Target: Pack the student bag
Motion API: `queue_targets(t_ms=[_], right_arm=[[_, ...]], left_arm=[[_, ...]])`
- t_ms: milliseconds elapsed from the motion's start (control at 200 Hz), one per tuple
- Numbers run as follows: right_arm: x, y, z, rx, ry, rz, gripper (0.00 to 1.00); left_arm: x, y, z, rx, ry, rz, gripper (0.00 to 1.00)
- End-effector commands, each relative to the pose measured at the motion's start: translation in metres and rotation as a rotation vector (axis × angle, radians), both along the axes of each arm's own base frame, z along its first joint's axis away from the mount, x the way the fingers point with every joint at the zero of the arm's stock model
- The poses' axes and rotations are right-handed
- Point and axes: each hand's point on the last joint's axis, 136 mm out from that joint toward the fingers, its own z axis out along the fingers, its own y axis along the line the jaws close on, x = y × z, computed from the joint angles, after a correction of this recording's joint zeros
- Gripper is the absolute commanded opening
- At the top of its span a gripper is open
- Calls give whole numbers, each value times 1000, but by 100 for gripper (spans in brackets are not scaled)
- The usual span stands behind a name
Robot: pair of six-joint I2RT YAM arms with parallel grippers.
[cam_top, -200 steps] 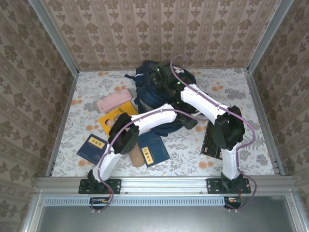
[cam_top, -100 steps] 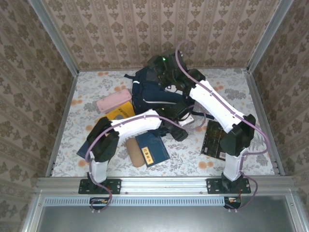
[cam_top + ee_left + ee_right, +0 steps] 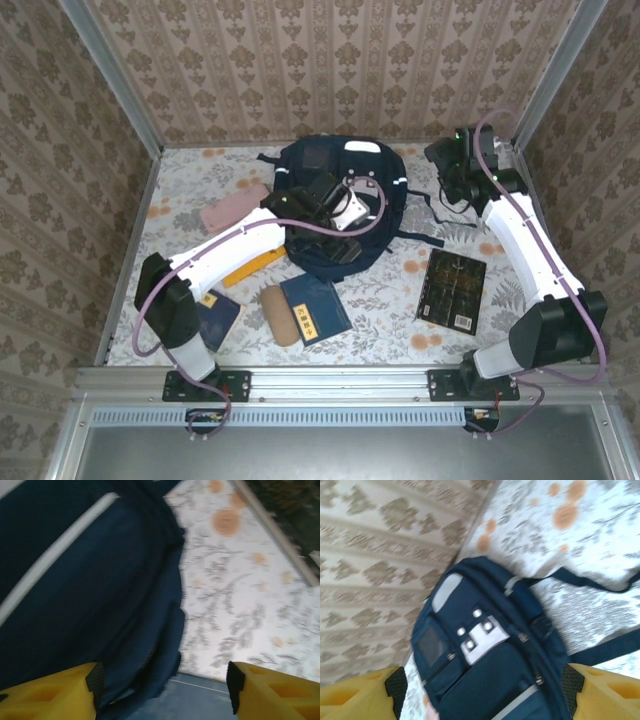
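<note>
The student bag (image 3: 330, 175), navy with white stripes and a grey buckle patch, lies flat at the back middle of the table. My left gripper (image 3: 338, 245) hovers over its near edge, open, with nothing between the fingers. In the left wrist view the bag (image 3: 85, 600) sits at the left, and the left gripper (image 3: 165, 690) spans its edge and a blue book (image 3: 200, 702). My right gripper (image 3: 441, 175) hangs open to the right of the bag, apart from it. It (image 3: 482, 685) faces the bag's front (image 3: 480, 650).
A blue book (image 3: 315, 308) and a tan case (image 3: 275, 315) lie in front of the bag. A black book (image 3: 452, 290) lies at the right. A yellow book (image 3: 255, 266), a second blue book (image 3: 218, 308) and a pink case (image 3: 235, 208) lie at the left. Walls close in on three sides.
Both grippers have opened and left the bag. The right arm swung out to the back right. The left arm shifted left. The bag now lies flat.
</note>
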Motion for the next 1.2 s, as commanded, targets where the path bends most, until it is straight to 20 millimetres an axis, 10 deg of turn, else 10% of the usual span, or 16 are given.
queue_targets(t_ms=[0,250,820,1195], right_arm=[[-24,-1,-3,-88,3,50,85],[-79,-14,-83,-156,170,69,85],[-109,2,-132,-142,171,199,81],[-115,37,-137,-212,133,369,65]], left_arm=[[40,5,-8,113,-72,133,72],[66,-42,-38,179,-9,141,83],[93,-63,-104,342,-98,140,82],[117,-60,-128,283,-71,194,36]])
